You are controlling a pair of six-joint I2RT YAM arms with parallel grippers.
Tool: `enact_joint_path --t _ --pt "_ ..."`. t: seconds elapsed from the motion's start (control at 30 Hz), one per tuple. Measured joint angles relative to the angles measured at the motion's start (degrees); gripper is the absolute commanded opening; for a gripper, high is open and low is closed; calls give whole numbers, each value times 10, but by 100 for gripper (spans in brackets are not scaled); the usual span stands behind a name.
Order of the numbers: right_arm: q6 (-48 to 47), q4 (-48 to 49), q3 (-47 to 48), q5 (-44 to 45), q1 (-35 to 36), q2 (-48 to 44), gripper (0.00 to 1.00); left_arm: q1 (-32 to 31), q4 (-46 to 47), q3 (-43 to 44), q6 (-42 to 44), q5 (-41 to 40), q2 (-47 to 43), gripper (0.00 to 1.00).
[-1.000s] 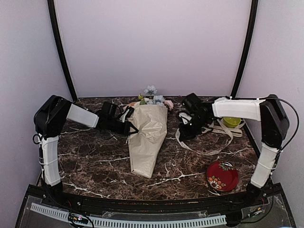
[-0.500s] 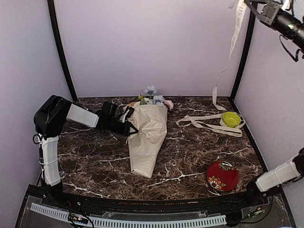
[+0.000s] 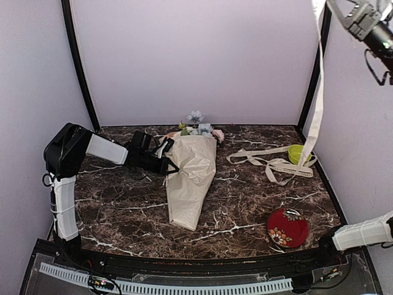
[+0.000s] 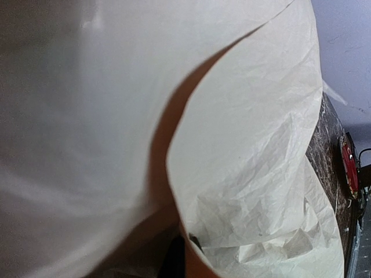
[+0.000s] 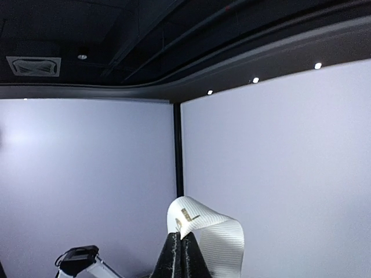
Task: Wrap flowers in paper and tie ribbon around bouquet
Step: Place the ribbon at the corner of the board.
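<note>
Mid-bench (image 3: 123,209) lies the bouquet (image 3: 190,184), its paper (image 4: 249,174) pinched by the closed left tool (image 3: 169,166). Farther right, the ribbon (image 3: 317,92) rises from its loops to the closed right tool (image 5: 181,258), high up. The ribbon may slip out, or the loops may drag the green bowl (image 3: 298,153).

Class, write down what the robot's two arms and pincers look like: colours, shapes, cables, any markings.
The left arm and right arm match: white boxy links between bulky, rounded black joints, with thin black cables looping alongside. The left pincer is black; the right pincer has black fingers tapering to a point. No markings are legible.
</note>
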Motion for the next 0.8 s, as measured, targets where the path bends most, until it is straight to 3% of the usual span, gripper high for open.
enact_joint_path --t 0.2,0.33,0.57,0.6,0.67,0.73,0.8 --pt "41 41 -193 -76 54 115 0 0 -2 0 4 -1 0 0" --pt "38 -19 -305 -74 103 239 0 0 -6 0 5 -2 0 0" --pt "-64 -127 -339 -47 292 344 2 0 -7 4 8 -2 5 0" --pt "-77 -134 -337 -46 323 348 16 0 -7 4 9 -2 6 0" --pt "-98 -155 -326 -38 361 358 61 0 -7 6 9 -2 8 0" --pt "-112 -173 -310 -17 370 372 97 0 -7 7 9 -1 9 0" --pt "-121 -182 -302 15 366 380 100 0 -8 8 9 0 9 0"
